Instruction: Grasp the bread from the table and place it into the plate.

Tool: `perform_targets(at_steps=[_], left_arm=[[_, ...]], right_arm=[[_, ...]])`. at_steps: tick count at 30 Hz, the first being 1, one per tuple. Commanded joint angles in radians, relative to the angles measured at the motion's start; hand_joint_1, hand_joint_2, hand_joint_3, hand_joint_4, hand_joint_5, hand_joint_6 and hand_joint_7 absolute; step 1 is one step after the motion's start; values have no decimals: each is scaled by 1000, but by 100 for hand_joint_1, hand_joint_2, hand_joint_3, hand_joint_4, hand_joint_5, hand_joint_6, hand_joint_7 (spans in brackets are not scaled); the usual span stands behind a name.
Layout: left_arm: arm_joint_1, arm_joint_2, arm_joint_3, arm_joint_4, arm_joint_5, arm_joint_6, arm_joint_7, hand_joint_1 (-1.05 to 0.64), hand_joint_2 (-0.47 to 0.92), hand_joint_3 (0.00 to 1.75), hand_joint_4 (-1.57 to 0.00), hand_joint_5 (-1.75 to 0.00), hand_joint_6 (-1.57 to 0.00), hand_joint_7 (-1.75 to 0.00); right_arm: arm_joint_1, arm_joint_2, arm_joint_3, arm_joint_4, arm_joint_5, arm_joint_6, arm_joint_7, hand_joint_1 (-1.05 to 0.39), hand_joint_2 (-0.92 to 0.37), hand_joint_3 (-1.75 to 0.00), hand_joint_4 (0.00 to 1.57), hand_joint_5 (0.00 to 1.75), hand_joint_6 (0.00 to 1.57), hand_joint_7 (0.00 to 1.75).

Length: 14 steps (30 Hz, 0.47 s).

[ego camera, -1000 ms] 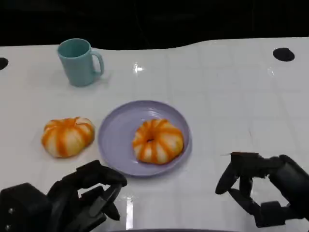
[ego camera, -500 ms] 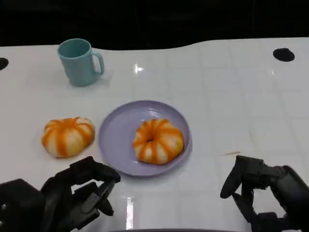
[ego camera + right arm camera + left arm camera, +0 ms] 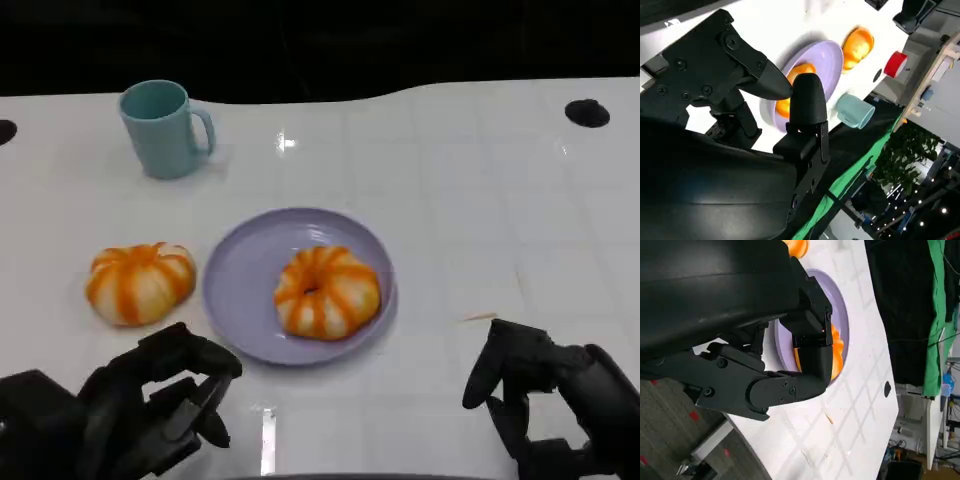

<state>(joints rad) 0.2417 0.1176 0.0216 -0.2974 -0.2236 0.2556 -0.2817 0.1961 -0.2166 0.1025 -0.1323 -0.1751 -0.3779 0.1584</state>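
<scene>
A ring-shaped bread with orange and white stripes [image 3: 327,291] lies in the lilac plate [image 3: 240,275] at the table's middle. A second striped bread [image 3: 140,282] sits on the table just left of the plate. My left hand [image 3: 150,395] hovers near the front edge, below that bread, fingers closed and holding nothing. My right hand [image 3: 545,395] is at the front right, also with nothing in it. The left wrist view has the plate [image 3: 840,315] and the bread in it [image 3: 837,352] beyond my fingers. In the right wrist view are the plate [image 3: 827,57] and both breads [image 3: 795,75] [image 3: 859,45].
A teal mug [image 3: 162,128] stands at the back left, also seen in the right wrist view as the mug [image 3: 854,111]. A small tan crumb [image 3: 480,317] lies right of the plate. A black hole [image 3: 587,112] marks the far right of the white table.
Both hands have barely moved. The breads, plate and mug have not moved.
</scene>
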Motion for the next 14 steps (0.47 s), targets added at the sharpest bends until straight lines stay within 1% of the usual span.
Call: perform_targets(at_steps=[1,10,14], left_arm=[[-7,14,1,21,5,-18,-6,-42,92,51,-67,-175,-59,-149],[-2,22,-6,10,16,-5,-1,-39,92,53,-72,-175,-58,-153],[-2,27,-7,4,19,13,3,-39,92,53,-71,-175,-57,-153]], right_arm=[[-12,-6,-15,15,-2,-4,-12,-18,-39,-140,98,175,71,171],[-23,-4,-20,29,10,-16,-11,-10,-33,-145,99,175,76,165],[-24,-4,-21,30,12,-15,-11,-10,-31,-147,100,175,77,163]])
